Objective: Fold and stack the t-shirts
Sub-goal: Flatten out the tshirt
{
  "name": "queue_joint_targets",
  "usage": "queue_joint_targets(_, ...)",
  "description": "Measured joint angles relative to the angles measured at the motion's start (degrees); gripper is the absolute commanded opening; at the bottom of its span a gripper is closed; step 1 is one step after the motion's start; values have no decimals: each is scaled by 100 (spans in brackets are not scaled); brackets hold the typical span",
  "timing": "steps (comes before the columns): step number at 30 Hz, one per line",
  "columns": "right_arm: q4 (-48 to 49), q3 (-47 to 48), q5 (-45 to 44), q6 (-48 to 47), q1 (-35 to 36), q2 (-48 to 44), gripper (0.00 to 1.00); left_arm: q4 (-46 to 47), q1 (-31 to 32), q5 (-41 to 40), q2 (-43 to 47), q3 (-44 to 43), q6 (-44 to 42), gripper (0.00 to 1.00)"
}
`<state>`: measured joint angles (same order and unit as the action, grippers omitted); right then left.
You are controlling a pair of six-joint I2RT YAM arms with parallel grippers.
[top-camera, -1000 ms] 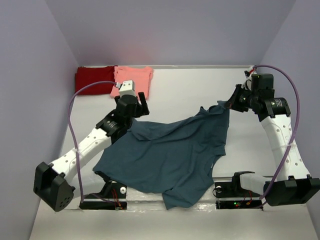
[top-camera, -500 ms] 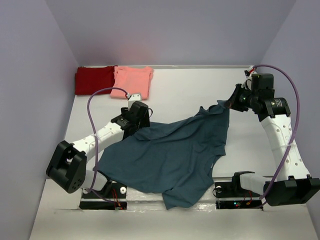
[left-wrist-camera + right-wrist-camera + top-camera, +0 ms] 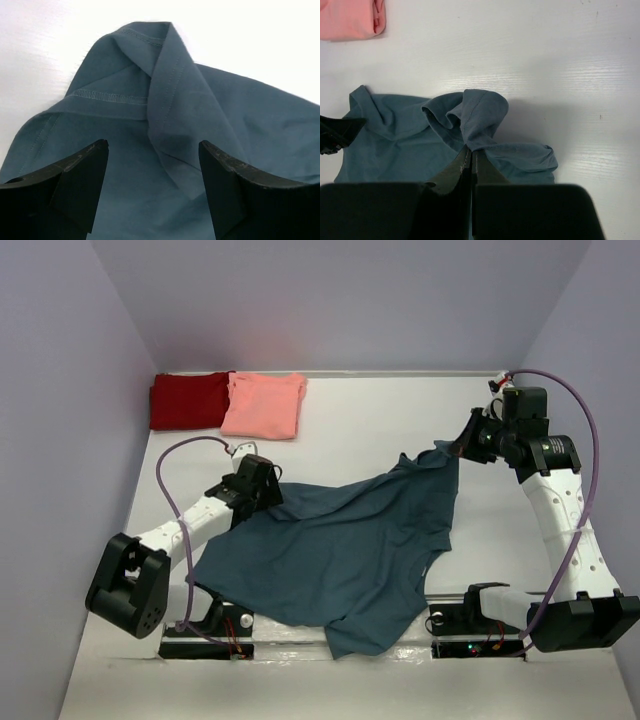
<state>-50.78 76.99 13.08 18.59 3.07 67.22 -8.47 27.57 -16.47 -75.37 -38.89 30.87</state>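
Note:
A large dark teal-blue t-shirt (image 3: 340, 550) lies spread and rumpled across the middle of the table, its lower part hanging over the near edge. My right gripper (image 3: 458, 452) is shut on the shirt's far right corner and holds it lifted; in the right wrist view the cloth (image 3: 480, 120) bunches out from the closed tips (image 3: 471, 150). My left gripper (image 3: 262, 490) is low over the shirt's far left corner, open, with a folded sleeve (image 3: 170, 100) lying between and beyond its fingers (image 3: 225, 170). A dark red t-shirt (image 3: 188, 400) and a salmon-pink t-shirt (image 3: 264, 405) lie folded side by side at the far left.
Purple-grey walls enclose the white table (image 3: 380, 420) on the left, back and right. A purple cable (image 3: 165, 490) loops from the left arm and another (image 3: 585, 440) arcs over the right arm. Both arm bases (image 3: 480, 615) sit at the near edge.
My left arm has swung down and back toward the near left, bringing its open gripper from above the pink t-shirt's edge onto the teal shirt's far left corner. The right arm has not moved.

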Motion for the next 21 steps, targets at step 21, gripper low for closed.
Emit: queue_joint_targets(21,28,-35,0,-42,0,0,0,669,-282,1086,164,535,651,79)
